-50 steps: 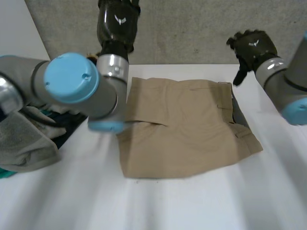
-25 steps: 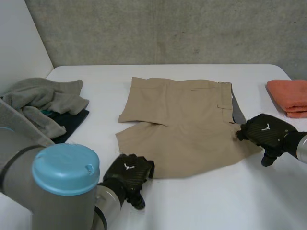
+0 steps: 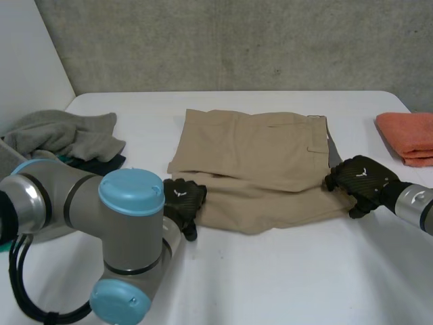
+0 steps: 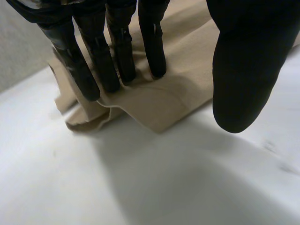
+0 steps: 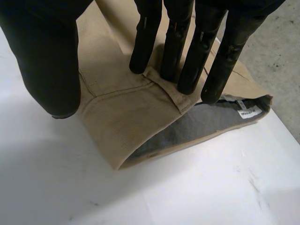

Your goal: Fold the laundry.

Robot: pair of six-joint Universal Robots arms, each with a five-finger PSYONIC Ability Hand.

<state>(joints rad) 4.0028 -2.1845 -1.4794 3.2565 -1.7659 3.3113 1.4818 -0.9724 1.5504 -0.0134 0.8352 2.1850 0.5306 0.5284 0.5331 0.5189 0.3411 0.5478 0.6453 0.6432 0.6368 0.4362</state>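
Observation:
Tan shorts lie folded flat in the middle of the white table, waistband toward my right. My left hand is at their near left corner. In the left wrist view its straight fingers press down on the tan cloth, which is rumpled at the fingertips, and the thumb hangs apart over bare table. My right hand is at the near right corner. There its straight fingers rest on the tan cloth by the grey inner lining, with the thumb beside the cloth's edge.
A heap of grey and dark laundry sits at the table's left edge. A folded orange cloth lies at the far right. My left arm's elbow with its blue cap stands over the near left of the table.
Both hands have come down from the far side of the table onto the shorts' near corners. The shorts' near edge has shifted away from me.

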